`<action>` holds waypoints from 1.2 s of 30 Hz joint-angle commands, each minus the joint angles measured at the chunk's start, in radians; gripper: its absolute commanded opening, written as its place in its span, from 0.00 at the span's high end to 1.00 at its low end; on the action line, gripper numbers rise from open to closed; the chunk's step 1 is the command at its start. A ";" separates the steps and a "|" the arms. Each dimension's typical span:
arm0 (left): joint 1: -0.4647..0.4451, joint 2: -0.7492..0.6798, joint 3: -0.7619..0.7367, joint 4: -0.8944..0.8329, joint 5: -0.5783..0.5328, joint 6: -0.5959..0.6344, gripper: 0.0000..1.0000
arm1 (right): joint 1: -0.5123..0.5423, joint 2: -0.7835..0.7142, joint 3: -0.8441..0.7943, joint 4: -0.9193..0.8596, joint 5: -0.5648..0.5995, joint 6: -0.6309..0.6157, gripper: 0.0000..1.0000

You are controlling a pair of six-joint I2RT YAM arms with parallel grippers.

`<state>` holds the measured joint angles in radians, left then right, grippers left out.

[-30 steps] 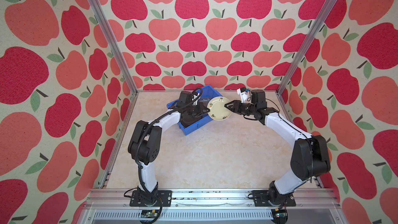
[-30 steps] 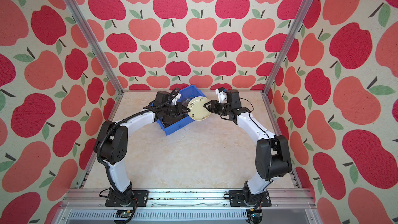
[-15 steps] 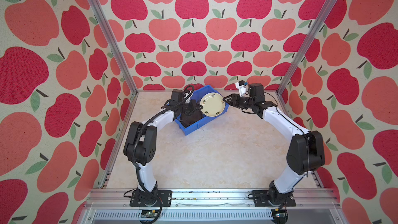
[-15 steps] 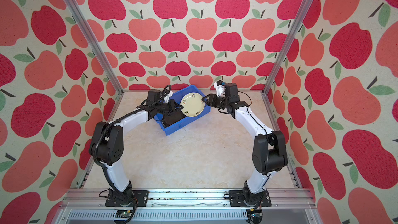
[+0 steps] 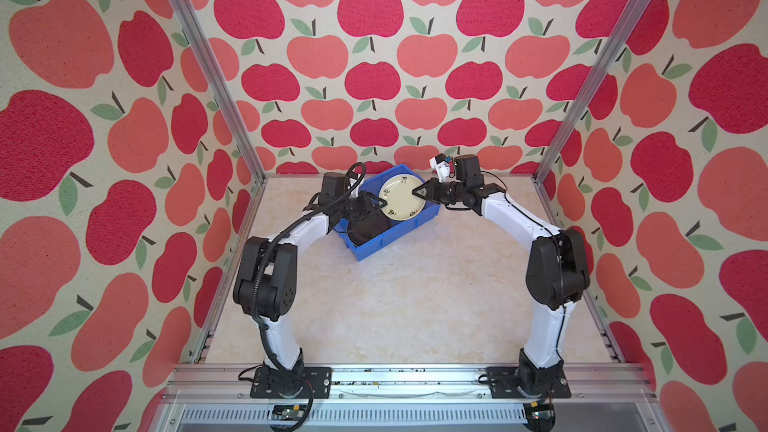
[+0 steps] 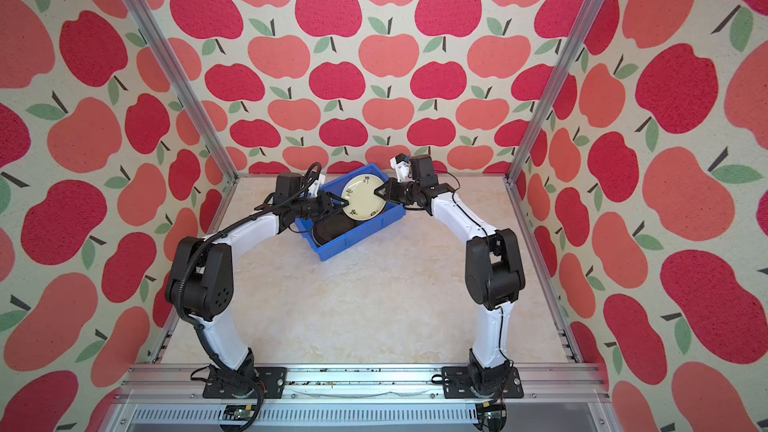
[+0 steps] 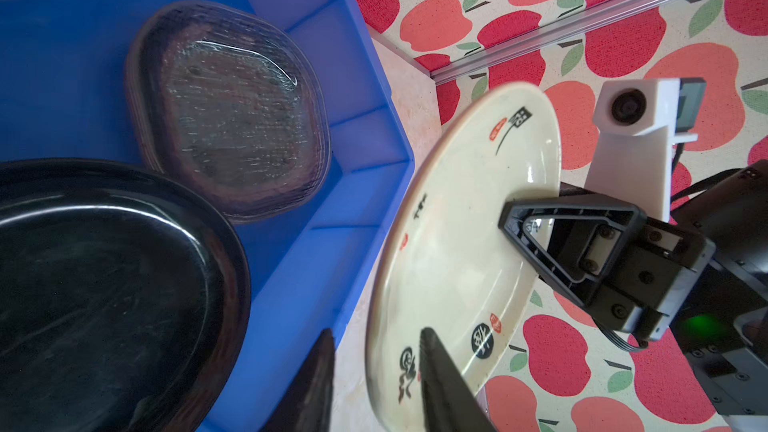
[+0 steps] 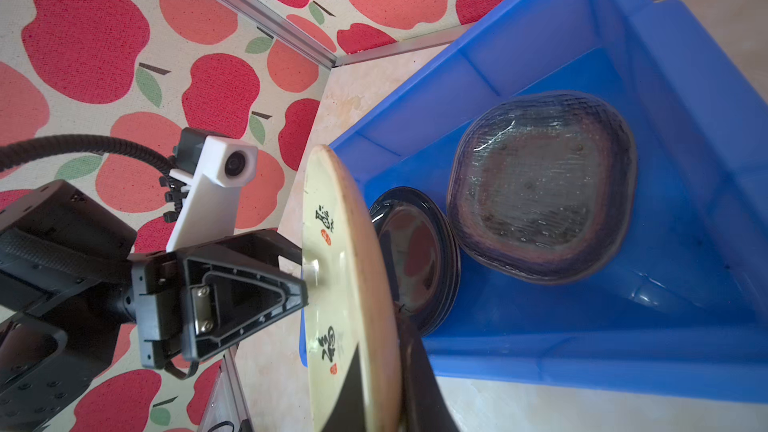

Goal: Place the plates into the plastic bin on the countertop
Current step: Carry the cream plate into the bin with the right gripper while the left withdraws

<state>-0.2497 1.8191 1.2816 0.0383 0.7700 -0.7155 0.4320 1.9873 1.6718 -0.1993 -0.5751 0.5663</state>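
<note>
- A cream plate [image 5: 402, 197] with dark and red markings hangs tilted in the air over the far end of the blue plastic bin [image 5: 399, 231], caught between two robot arms.
- The right gripper [image 5: 417, 192] has the plate. Its jaws are closed on the rim, one finger [image 7: 569, 234] lying across the plate's upper face.
- The left gripper [image 5: 380, 203] stands on the opposite side of the plate with its jaws parted. In the left wrist view its two dark fingers straddle the rim, and a strip of countertop shows between one finger and the plate.
- Inside the bin lie glossy black plates [image 7: 104, 284] at the near end. Just beside them is a stack of smoky glass plates [image 8: 540, 189], rounded-square and ridged.
- In both top views the cream plate hides the glass stack.
- The bin sits askew at the back of the beige marble-patterned countertop [image 5: 395, 305], close to the apple-patterned wall [image 5: 374, 76].
</note>
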 commanded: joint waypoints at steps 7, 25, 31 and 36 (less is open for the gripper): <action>0.154 -0.223 -0.136 -0.081 -0.119 0.111 0.16 | 0.010 0.350 0.465 -0.203 -0.225 -0.135 1.00; 0.286 -0.307 -0.223 -0.072 -0.111 0.139 0.11 | 0.104 0.612 0.745 -0.364 -0.277 -0.248 1.00; 0.288 -0.292 -0.217 -0.077 -0.102 0.146 0.12 | 0.126 0.632 0.762 -0.409 -0.249 -0.279 1.00; 0.288 -0.279 -0.219 -0.069 -0.091 0.139 0.12 | 0.135 0.649 0.797 -0.467 -0.207 -0.312 1.00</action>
<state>0.0326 1.5169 1.0702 -0.0483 0.6479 -0.5850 0.5701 2.6095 2.4252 -0.6094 -0.8021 0.2989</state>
